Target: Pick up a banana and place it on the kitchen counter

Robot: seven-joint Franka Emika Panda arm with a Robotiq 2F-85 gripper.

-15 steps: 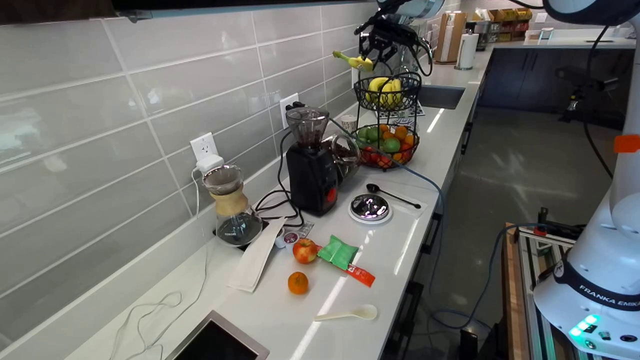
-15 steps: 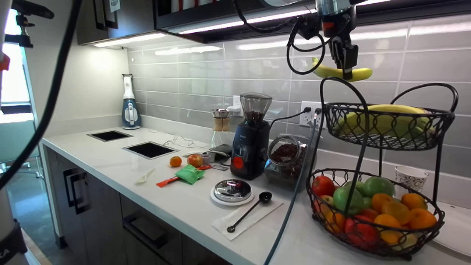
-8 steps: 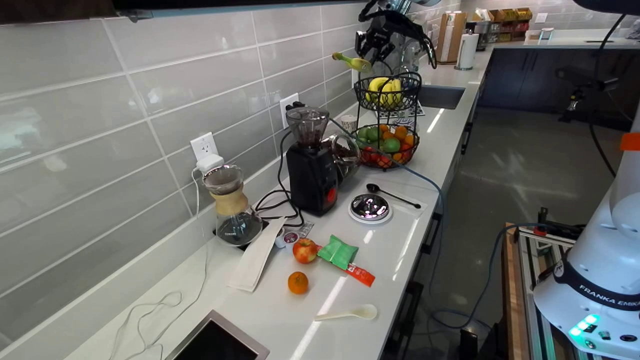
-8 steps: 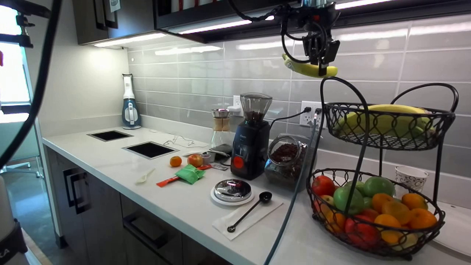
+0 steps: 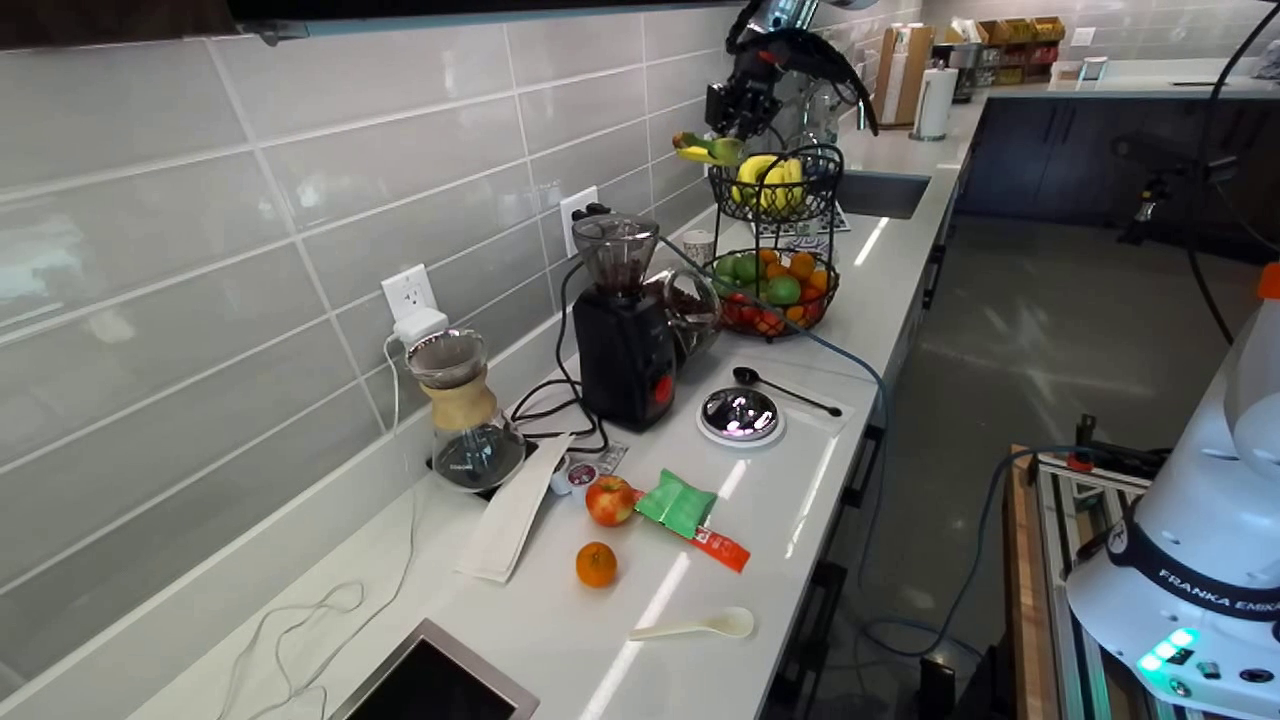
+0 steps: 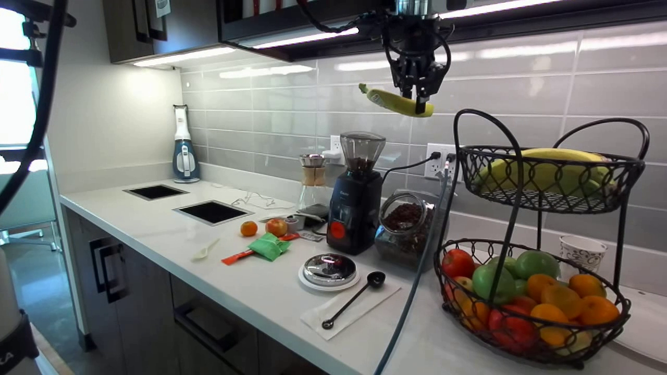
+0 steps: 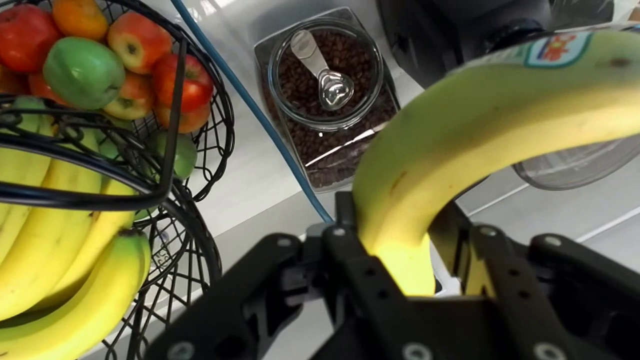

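Observation:
The yellow-green banana (image 6: 393, 101) is held in the air in front of the tiled wall, gripped near one end. It also shows in an exterior view (image 5: 705, 152) and, large and curved with a sticker, in the wrist view (image 7: 450, 115). My gripper (image 6: 415, 101) is shut around it, pointing down, and its fingers also show in the wrist view (image 7: 397, 220) on either side of the banana. The banana is above the coffee grinder and bean jar, left of the fruit stand in an exterior view. The white kitchen counter (image 6: 250, 289) lies well below, also in an exterior view (image 5: 775, 490).
A two-tier wire fruit stand (image 6: 633, 162) holds more bananas, apples and oranges. A black coffee grinder (image 6: 354, 208), bean jar (image 6: 406, 232) and glass carafe (image 6: 312, 179) stand along the wall. A blue cable (image 6: 409, 302) crosses the counter. An orange (image 6: 248, 228) lies farther along.
My gripper and the banana have moved away from above the fruit stand toward the grinder, turned, and dropped slightly. The fruit stand and counter items have not moved.

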